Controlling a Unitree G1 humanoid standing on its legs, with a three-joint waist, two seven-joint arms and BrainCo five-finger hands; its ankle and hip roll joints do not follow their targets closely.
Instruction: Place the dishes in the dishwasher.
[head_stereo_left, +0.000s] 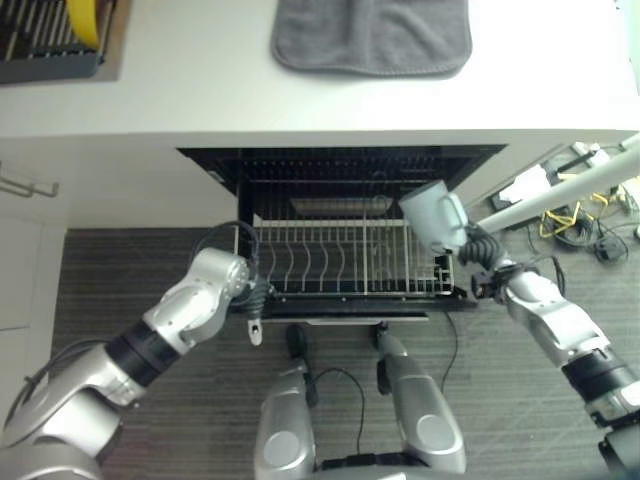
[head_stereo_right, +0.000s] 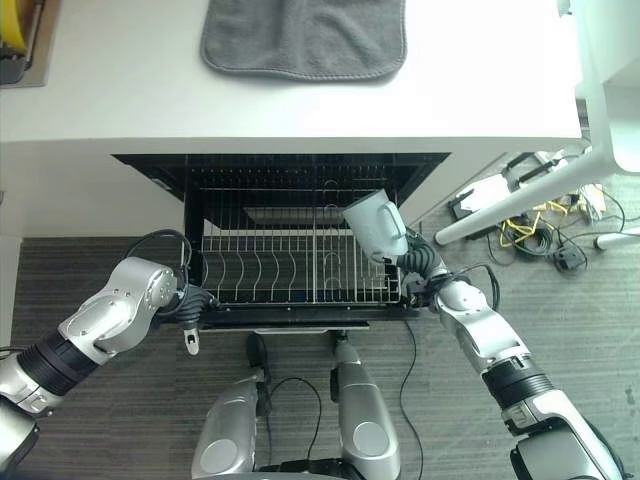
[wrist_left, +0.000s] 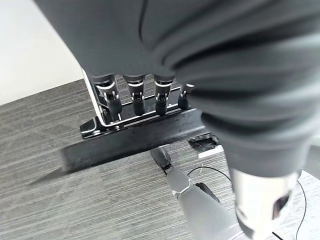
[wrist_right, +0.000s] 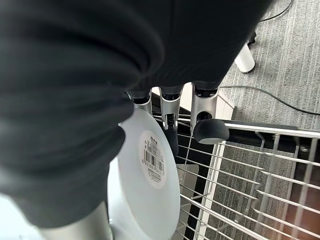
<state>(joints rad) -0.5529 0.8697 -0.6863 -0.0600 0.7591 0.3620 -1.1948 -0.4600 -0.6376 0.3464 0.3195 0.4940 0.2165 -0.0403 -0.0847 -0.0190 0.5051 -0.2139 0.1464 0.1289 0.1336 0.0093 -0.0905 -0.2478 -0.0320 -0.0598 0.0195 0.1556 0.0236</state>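
Gripping mug (wrist_right: 150, 175), right hand (wrist_right: 170, 107), over rack (head_stereo_left: 340, 262)

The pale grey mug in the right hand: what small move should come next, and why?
Probably lower the pale grey mug into the pulled-out wire dishwasher rack. The right hand holds it tilted above the rack's right end, not yet between the tines, and the rack looks bare. The left hand is open at the rack's front edge.

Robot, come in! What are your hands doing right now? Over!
Right robot hand holding white mug above the wire rack. Left robot hand open at the rack's front edge. Nothing blocking.
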